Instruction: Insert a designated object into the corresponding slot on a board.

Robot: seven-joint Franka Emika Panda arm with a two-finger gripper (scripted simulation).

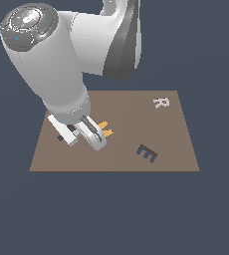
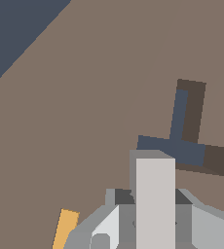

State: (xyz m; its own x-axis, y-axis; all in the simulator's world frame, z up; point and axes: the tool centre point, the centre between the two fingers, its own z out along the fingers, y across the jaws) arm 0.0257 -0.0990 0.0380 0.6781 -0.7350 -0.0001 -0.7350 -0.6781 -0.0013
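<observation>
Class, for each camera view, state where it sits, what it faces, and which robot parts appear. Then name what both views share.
Exterior view: off the arm, raised, looking down on the board; arm and claw show.
Wrist view: on the wrist, facing down at the T slot; claw shut on the grey T piece.
Shared: board, claw, an orange piece.

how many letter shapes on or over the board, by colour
whitish: 1, the R
dark: 2, the E and the T slot
orange: 1, the M, partly hidden by the gripper
light grey: 1, the T piece held in the gripper
total: 5, all on or over the board
</observation>
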